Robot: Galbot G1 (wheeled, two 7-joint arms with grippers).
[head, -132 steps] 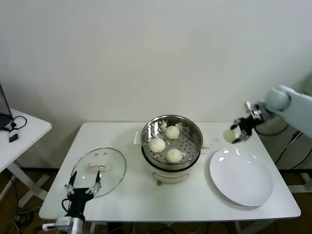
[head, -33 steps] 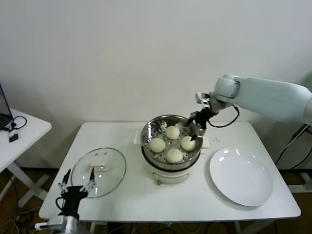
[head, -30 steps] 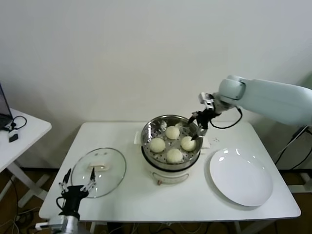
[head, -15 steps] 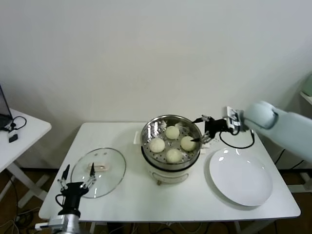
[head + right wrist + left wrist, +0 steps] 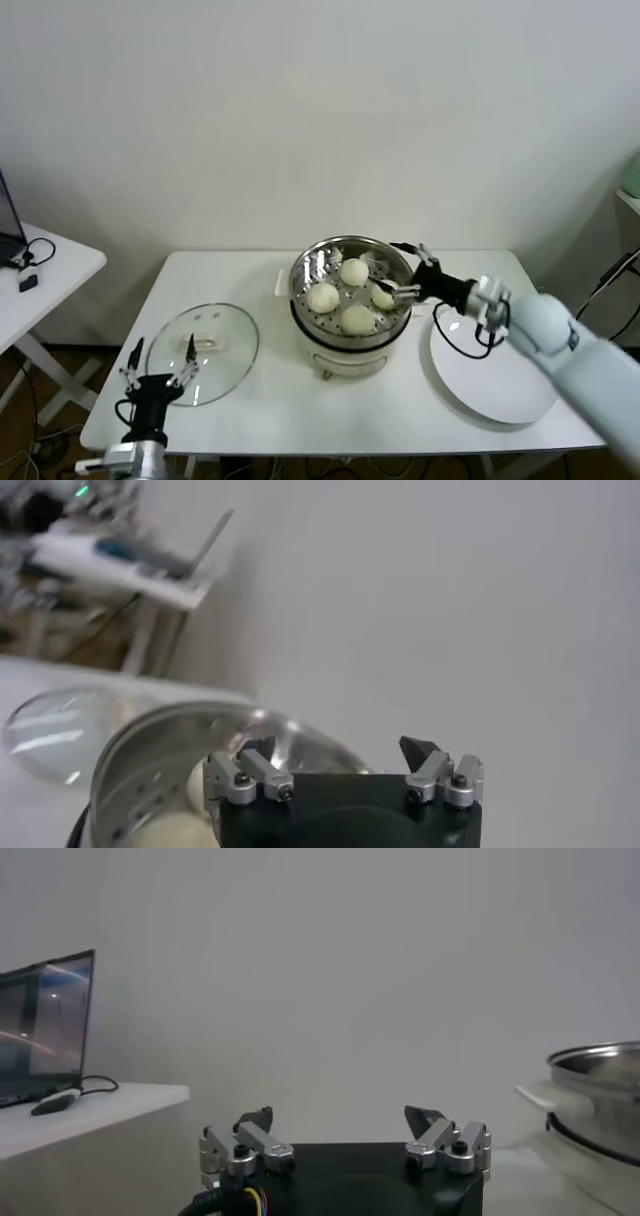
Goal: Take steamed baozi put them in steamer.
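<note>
Several cream-white baozi lie in the shiny steel steamer (image 5: 305, 268): one at the back (image 5: 353, 271), one at the left (image 5: 322, 297), one at the front (image 5: 357, 318) and one at the right (image 5: 383, 297). My right gripper (image 5: 402, 270) is open and empty, above the steamer's right rim, over the right baozi. In the right wrist view the gripper (image 5: 338, 748) is open, with the steamer rim (image 5: 150, 750) and a baozi (image 5: 198, 785) beyond it. My left gripper (image 5: 158, 355) is parked above the table's front left, open and empty; it also shows in the left wrist view (image 5: 340, 1118).
A round glass lid (image 5: 215, 365) lies on the table left of the steamer. A flat white plate (image 5: 495, 385) lies to its right, under my right forearm. A side table (image 5: 55, 268) with a laptop (image 5: 45, 1028) stands at the far left.
My right gripper, which earlier carried a baozi, has left it in the steamer. It has risen to above the rim, the arm swinging over the plate.
</note>
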